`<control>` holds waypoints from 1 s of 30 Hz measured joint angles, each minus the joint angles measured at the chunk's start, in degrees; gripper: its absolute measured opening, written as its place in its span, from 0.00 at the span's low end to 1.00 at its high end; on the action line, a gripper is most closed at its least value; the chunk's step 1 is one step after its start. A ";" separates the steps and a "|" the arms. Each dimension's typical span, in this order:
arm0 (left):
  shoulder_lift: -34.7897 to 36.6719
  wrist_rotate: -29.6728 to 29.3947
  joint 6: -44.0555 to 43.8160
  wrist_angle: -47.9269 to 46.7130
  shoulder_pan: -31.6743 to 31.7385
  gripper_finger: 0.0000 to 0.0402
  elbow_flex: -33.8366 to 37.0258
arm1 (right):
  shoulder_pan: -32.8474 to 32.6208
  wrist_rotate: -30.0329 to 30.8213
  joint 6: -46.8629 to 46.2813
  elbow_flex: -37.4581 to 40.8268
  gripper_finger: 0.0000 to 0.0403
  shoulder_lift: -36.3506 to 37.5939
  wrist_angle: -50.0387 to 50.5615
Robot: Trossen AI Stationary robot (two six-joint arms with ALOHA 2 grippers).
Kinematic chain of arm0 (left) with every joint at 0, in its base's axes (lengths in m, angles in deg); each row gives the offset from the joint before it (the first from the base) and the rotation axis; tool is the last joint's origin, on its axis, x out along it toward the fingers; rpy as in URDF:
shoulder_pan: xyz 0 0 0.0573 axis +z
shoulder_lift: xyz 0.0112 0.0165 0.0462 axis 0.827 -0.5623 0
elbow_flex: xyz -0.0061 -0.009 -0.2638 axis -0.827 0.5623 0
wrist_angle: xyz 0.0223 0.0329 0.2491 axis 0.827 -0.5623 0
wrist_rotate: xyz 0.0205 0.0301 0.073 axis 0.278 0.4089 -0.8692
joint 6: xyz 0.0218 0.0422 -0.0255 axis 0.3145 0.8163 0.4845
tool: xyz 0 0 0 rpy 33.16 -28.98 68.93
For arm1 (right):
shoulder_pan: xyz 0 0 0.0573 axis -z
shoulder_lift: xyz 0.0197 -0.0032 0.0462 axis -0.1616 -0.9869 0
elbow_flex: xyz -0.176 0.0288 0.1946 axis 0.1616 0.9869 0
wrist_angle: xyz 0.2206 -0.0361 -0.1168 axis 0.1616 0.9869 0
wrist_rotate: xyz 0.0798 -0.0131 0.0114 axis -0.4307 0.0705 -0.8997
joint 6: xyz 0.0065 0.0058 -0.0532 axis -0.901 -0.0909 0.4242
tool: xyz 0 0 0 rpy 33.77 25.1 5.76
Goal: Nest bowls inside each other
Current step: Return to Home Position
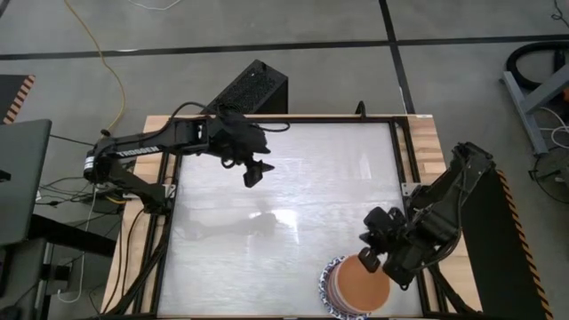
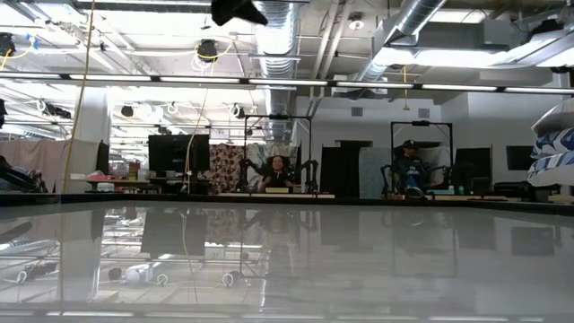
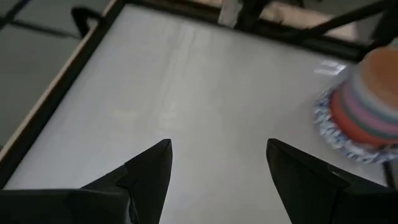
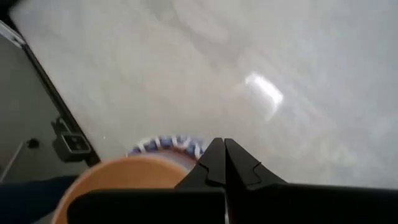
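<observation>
The bowls stand nested in one stack [image 1: 356, 286] at the table's near right. An orange bowl [image 4: 124, 180] sits on top and a blue-and-white patterned rim [image 4: 165, 146] shows at the bottom. The stack also shows in the left wrist view [image 3: 364, 106] and at the low view's right edge [image 2: 552, 148]. My right gripper [image 1: 369, 258] [image 4: 222, 165] is shut and hovers just above the stack's far side with nothing between its fingers. My left gripper [image 1: 253, 173] [image 3: 219, 149] hangs open and empty, high over the table's far left part.
The bare white table top [image 1: 293, 213] spreads between the two arms. A dark rail frame [image 1: 169, 222] and a wooden border [image 1: 427, 151] ring it. A black box [image 1: 253, 89] stands beyond the far edge. People sit in the room far behind the table [image 2: 408, 170].
</observation>
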 joint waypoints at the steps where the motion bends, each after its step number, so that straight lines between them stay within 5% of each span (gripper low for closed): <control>1: 0.48 0.47 0.00 0.69 0.00 0.62 0.00 | 0.15 1.55 1.41 -0.79 0.02 0.15 0.61; 10: 5.01 2.82 -0.27 1.99 0.00 0.62 0.00 | 3.42 11.47 19.32 -4.50 0.02 5.67 -2.08; 22: 11.06 7.97 -6.29 8.53 0.00 0.62 0.00 | 7.58 11.04 75.34 -4.63 0.04 18.36 -36.13; 30: 15.04 0.37 -8.12 7.55 0.02 0.62 -0.02 | 8.20 11.81 81.27 -4.68 0.07 23.78 -44.26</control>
